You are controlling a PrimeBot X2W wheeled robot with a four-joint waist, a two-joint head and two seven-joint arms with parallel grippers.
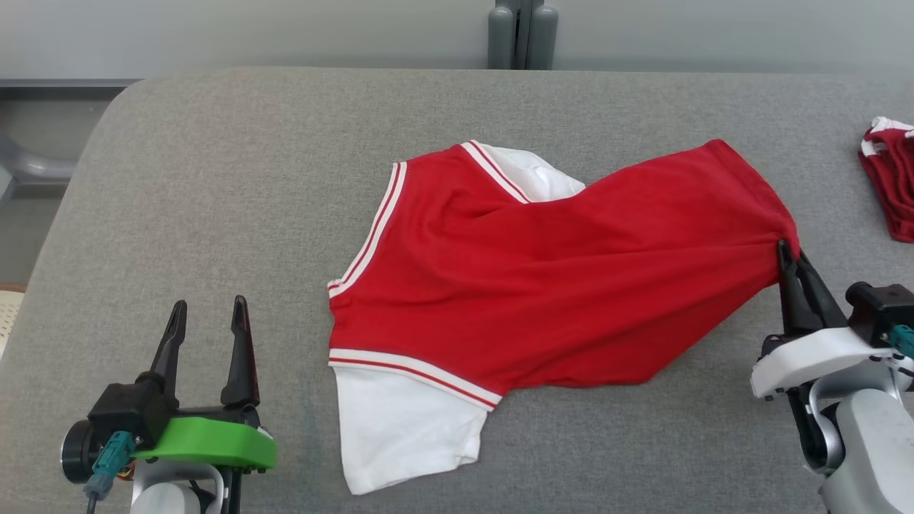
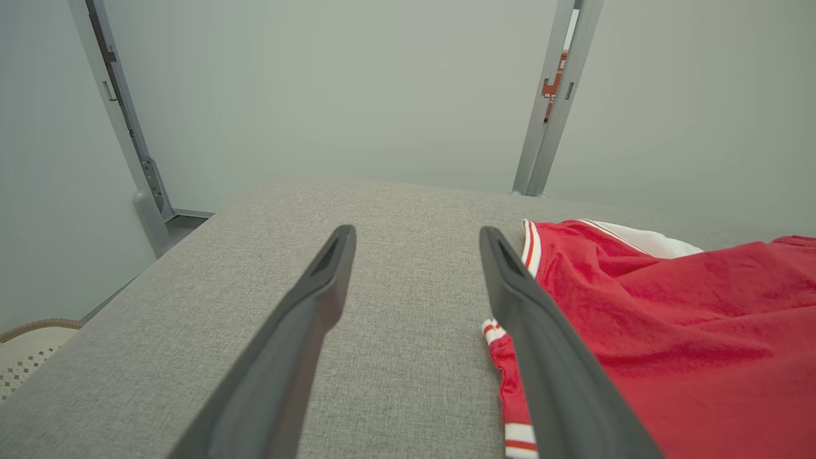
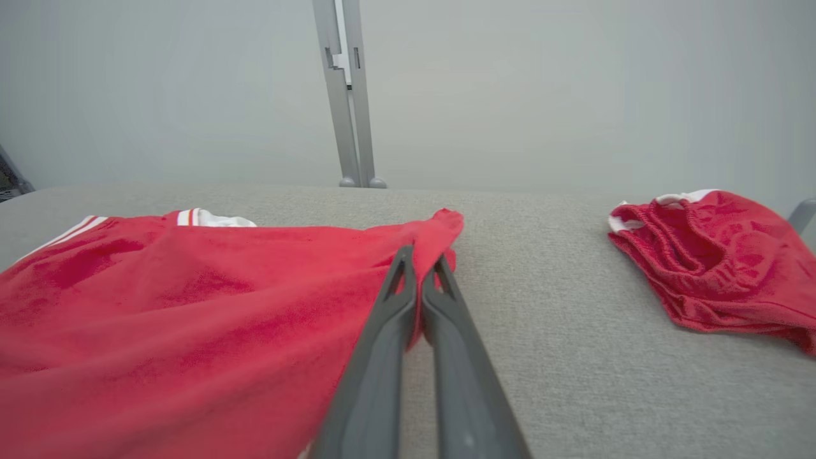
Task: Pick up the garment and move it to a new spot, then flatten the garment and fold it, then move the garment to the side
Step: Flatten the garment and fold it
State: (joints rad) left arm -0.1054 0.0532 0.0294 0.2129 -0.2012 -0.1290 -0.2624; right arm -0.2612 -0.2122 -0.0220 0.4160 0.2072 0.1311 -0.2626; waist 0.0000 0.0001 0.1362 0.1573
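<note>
Our right claw (image 1: 791,251) is pinched onto the garment (image 1: 543,285) hem and our left claw (image 1: 209,303) gapes empty; we judge flattening unfinished, folding ahead.

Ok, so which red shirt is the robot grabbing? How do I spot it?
Look at the big grey table. In its middle lies a spread-out red shirt with white sleeves, its right corner pinched by the right gripper. The other red garment is a small crumpled heap by the table's right edge, untouched.

Garment (image 1: 557,285): red body, white sleeves, red-white striped trim. Bench (image 1: 250,178): grey weave. Second cloth (image 1: 892,185): red, white edge. Left gripper (image 1: 209,303): dark fingers, green mount.
</note>
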